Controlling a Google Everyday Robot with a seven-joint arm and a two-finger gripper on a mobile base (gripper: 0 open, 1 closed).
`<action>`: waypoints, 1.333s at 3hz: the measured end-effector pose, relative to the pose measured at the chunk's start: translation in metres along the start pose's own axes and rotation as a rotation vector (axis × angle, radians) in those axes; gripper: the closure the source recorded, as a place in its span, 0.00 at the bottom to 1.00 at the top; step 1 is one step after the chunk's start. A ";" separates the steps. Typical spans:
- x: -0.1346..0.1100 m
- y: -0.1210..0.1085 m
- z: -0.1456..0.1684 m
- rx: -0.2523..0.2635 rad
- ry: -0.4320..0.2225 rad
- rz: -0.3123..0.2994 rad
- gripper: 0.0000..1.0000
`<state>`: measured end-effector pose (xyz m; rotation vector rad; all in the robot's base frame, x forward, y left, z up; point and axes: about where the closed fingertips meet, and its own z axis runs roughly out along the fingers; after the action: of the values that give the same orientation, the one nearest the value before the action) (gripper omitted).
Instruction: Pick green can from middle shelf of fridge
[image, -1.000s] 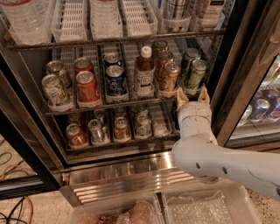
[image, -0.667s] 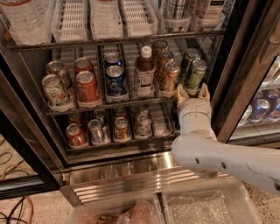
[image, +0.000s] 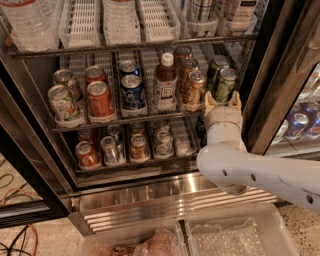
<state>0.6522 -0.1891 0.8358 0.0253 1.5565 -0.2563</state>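
Dark-green slim drink can (image: 226, 84) stood upright at the right end of the dark wire middle shelf (image: 125, 120), just above and beyond the white gripper (image: 222, 101), whose jaws gaped wide.

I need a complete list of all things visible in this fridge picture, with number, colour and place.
green cans: two, dark green, right end of the middle shelf
brown-gold cans: three, brown-gold, left of the green cans
bottle: one, brown with white cap, shelf centre
blue cans: two, blue, left of the bottle
red cans: two, red, left of the blue cans
pale cans: two, whitish, left end
lower cans: at least four, mixed colours, shelf below
water bottles: count unclear, clear, top left
bins: two, clear, bottom of view
gripper: one, white, open, just in front of the front green can
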 end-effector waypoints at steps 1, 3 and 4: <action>0.003 -0.004 0.010 0.015 0.005 0.008 0.40; 0.002 -0.007 0.029 0.033 0.004 0.013 0.40; 0.001 -0.010 0.037 0.045 0.003 0.016 0.40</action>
<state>0.6863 -0.2058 0.8371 0.0729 1.5528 -0.2790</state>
